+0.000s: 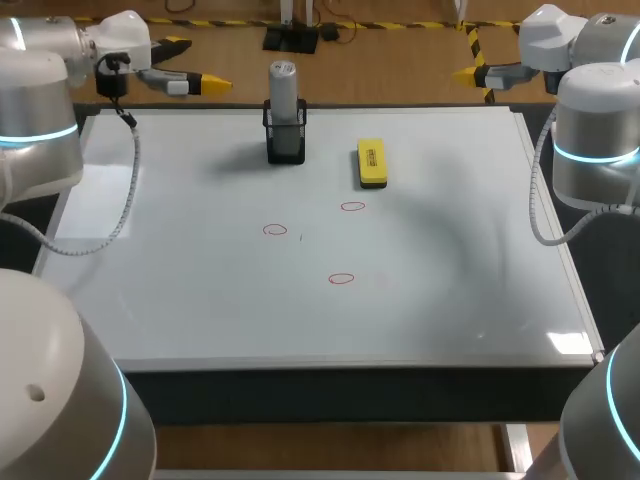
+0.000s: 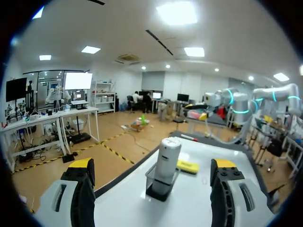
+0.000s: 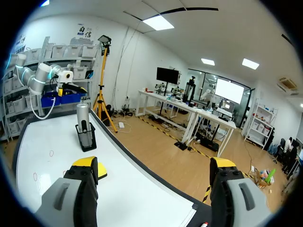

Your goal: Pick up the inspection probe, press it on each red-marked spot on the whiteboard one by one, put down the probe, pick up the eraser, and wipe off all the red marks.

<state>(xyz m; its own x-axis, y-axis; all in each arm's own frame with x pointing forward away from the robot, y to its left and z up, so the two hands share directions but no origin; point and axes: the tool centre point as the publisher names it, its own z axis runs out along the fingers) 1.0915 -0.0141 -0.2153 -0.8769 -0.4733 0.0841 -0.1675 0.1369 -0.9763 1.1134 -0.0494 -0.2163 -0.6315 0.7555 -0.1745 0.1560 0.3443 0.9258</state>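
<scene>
Closest to the head camera, the left arm (image 1: 60,400) and right arm (image 1: 610,420) are seen as grey links with cyan rings, cut off at the lower corners. Between them the whiteboard (image 1: 200,300) is laid flat; its near edge is partly covered by those links.

Three red marks are drawn near the board's middle: one (image 1: 275,230), a second (image 1: 352,207) farther back and to its right, a third (image 1: 341,279) nearer the camera. All are small and faint. A tiny dark speck beside the first one cannot be made out.

The probe (image 1: 284,95) is stood upright in a black holder (image 1: 286,140) near the far edge, so its lower part is hidden. The yellow eraser (image 1: 371,163) is laid flat just right of the holder, apart from it.

The left gripper (image 2: 152,165) is held off the board's far left corner with fingers spread wide, nothing between them touched. The probe and holder are seen ahead of it, the eraser beyond them.

The right gripper (image 3: 154,163) is held off the far right corner, fingers also spread wide and gripping nothing. In its wrist view the eraser is mostly hidden behind one finger, with only a yellow corner shown. Two marks are seen clearly on the board there, and a third is barely visible beside that finger. In the head view both yellow tips of the left gripper are seen, but only one of the right gripper is clearly made out.
</scene>
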